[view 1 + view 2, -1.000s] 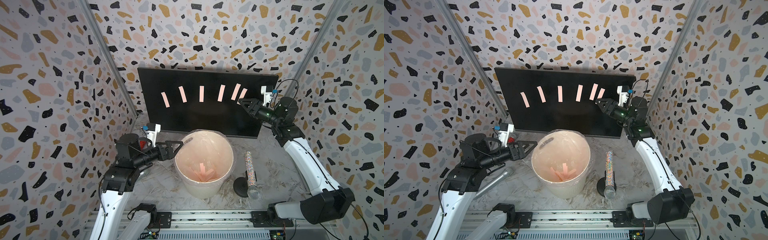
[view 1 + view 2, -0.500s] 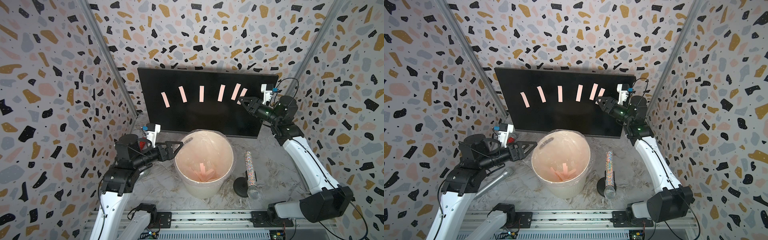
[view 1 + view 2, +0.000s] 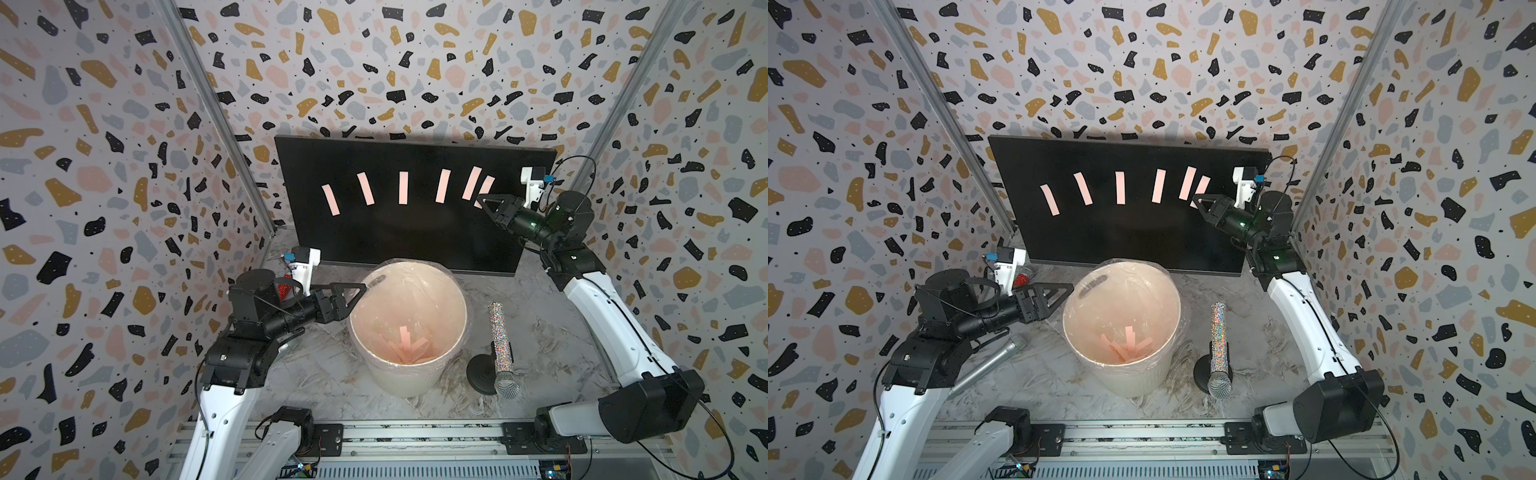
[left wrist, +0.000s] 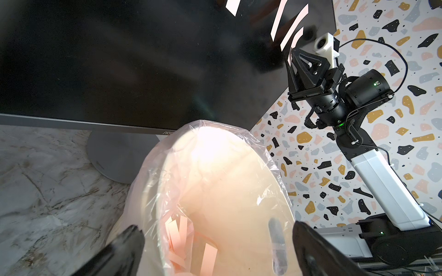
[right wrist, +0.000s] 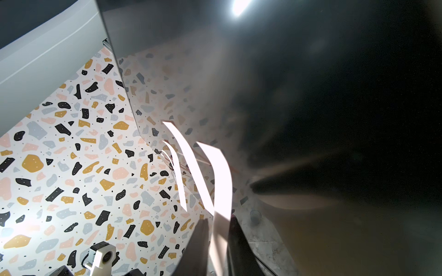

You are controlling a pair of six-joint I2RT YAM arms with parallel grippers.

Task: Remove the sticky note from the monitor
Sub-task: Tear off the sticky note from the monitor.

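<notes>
Monitor: upright at the back, black screen facing the arms.
Sticky note: last strip toward the monitor's right edge, lower end bowed off the glass.
Right gripper: right at the screen, fingers pinched onto that sticky note's lower end.
Left gripper: below the monitor's lower left, fingers spread wide, holding nothing.
Bucket: just in front of the monitor's bottom edge, pink strips inside.
Other notes: five along the screen.

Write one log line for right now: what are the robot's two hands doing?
right hand: shut on rightmost sticky note, not yet off monitor | left hand: open, beside bucket
</notes>
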